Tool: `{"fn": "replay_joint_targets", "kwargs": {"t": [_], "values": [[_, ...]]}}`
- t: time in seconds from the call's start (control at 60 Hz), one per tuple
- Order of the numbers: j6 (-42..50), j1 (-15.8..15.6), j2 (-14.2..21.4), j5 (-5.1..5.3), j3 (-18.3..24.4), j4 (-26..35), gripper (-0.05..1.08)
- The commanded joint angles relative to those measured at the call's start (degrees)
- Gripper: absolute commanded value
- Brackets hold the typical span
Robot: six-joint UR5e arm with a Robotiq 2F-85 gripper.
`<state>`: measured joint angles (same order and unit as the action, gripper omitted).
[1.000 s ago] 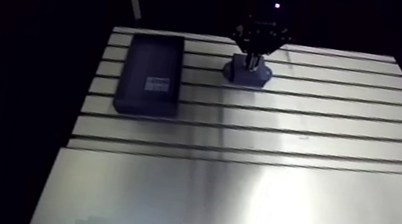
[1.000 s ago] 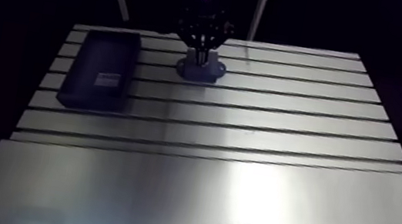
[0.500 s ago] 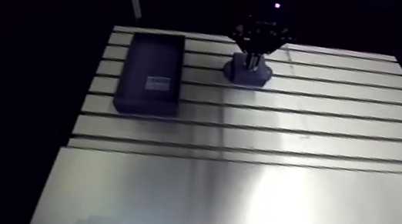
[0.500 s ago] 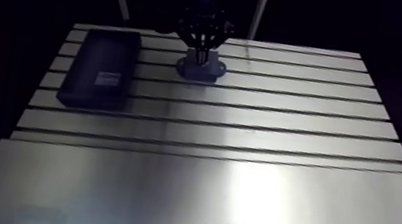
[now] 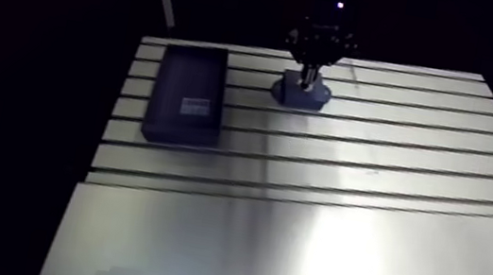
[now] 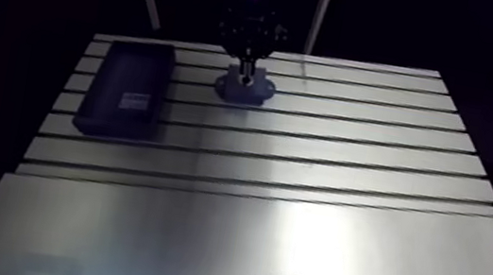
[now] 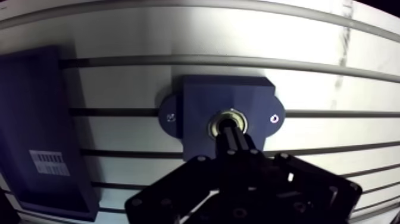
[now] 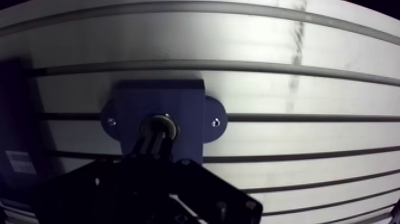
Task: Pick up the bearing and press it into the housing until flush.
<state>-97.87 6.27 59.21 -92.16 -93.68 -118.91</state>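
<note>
Claw (image 7: 229, 136): my two fingers are together, with nothing held between them. They make one narrow post, and its tip sits on the middle of the bearing (image 7: 217, 119). I judge this to be a pushing posture, since shut fingers give a stiff, small point that bears on the ring rather than on the body around it.

Bearing: it sits in the bore of the housing (image 7: 196, 113) and shows as a bright ring around my fingertips. It is not in my grasp. The ring looks close to level with the housing face. My fingers hide its near side, so I cannot confirm it is flush all round.

Housing: a dark blue block lying flat on the table (image 7: 333, 89). It has an ear on each side, and each ear has a small hole (image 7: 274, 118). It lies across the table slots, and I cannot see what fixes it there. In the arm view I hang straight over it, which suits a square push.

Tray (image 7: 30, 107): a dark, shallow tray with a barcode label (image 7: 49, 162). It is beside the housing and well clear of my work.

Assessment: the pick is done and the pressing step is in hand or nearly finished. The main risk is the ring tilting if I load it off centre.
</note>
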Motion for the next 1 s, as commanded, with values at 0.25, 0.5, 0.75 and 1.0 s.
{"fn": "replay_joint_targets", "kwargs": {"t": [0.25, 0.5, 0.75, 1.0], "values": [[-0.8, -0.1, 2.5, -0.15, 0.3, 1.3, 0.95], [-1.1, -0.1, 4.8, 0.01, 1.3, 7.6, 0.01], [-1.0, -0.2, 8.9, 0.01, 4.0, 14.4, 0.01], [-0.2, -0.6, 12.6, 0.27, 11.4, 25.3, 0.01]]}}
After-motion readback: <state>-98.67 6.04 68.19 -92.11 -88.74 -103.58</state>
